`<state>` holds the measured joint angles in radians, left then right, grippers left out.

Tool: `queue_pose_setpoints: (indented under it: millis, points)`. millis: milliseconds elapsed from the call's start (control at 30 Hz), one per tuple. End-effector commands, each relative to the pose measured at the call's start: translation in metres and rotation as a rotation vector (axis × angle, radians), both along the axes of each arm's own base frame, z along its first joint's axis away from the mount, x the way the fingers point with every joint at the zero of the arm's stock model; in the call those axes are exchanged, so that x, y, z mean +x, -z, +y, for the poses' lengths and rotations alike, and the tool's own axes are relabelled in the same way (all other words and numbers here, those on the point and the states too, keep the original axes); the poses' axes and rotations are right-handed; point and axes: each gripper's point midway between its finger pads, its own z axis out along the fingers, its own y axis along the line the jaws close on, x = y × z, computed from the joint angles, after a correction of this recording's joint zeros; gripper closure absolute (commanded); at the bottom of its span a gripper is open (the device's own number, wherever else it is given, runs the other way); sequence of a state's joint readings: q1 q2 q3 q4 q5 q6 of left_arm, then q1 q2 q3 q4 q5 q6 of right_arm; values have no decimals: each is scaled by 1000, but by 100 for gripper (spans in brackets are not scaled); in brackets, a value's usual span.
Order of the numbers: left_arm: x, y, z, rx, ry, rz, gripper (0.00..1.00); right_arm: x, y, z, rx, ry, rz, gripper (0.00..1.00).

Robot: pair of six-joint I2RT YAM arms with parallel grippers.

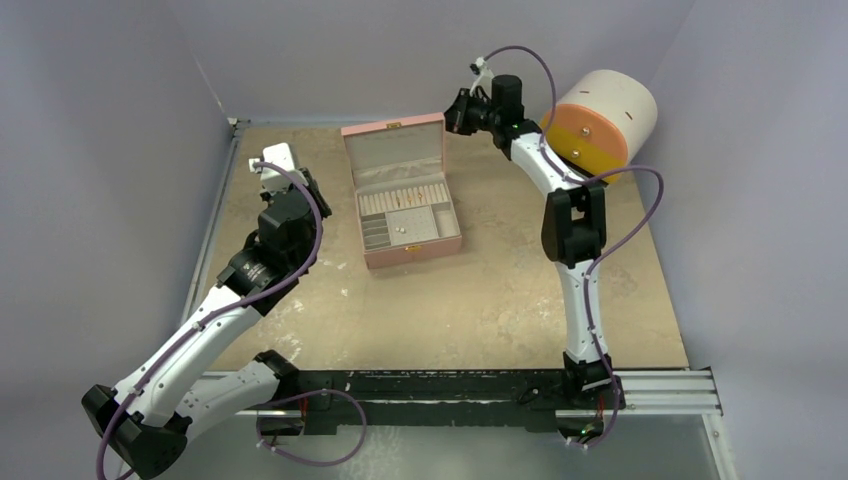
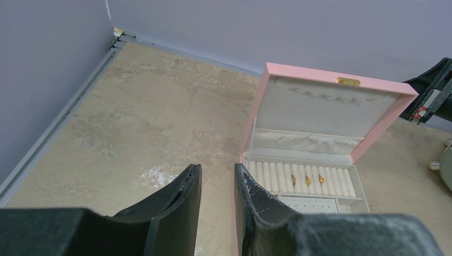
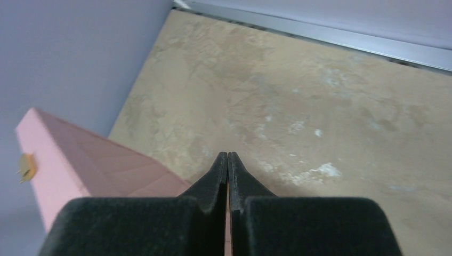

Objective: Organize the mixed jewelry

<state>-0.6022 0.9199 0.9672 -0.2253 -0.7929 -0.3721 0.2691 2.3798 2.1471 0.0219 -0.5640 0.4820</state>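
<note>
Since no loose gold shows anywhere on the bench (image 1: 480, 300), you can judge the sorting to be close to finished, though pieces this tiny could escape these views. Three pieces of the mixed jewelry (image 2: 307, 181) sit side by side, tucked into the ring rolls (image 2: 266, 176) of the open pink box (image 1: 412, 252). The top view also shows a pale speck in a compartment just in front of the rolls, too small for you to identify. Your left claw (image 2: 217, 200) hovers at about ten o'clock from the box, fingers parted with nothing between them. Your right claw (image 3: 228, 162) hangs at one o'clock, behind the raised lid (image 2: 325, 109), pressed fully together with nothing visible in its grip. What seems left is closing the box's lid; the other compartments are too small to read here.
</note>
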Motion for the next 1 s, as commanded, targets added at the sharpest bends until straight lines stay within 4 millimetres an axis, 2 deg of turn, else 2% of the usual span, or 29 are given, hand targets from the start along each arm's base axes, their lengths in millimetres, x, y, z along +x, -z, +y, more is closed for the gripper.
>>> queue_pose_setpoints:
  millis: [0, 133, 433, 667, 967]
  points:
    - [1, -13, 4, -11, -14, -44, 73, -23, -46, 22, 122, -192, -111, 100]
    - [1, -11, 4, -10, -13, -41, 73, -46, -48, 28, 174, -302, -123, 100]
    - [2, -11, 3, -14, -10, -41, 73, -95, -67, 26, 202, -438, -148, 100]
    - [2, -11, 2, -13, -8, -38, 73, -129, -73, 16, 163, -438, -169, 100]
    - [5, -6, -1, -9, -2, -25, 73, -150, -90, 3, 0, -325, -213, 100]
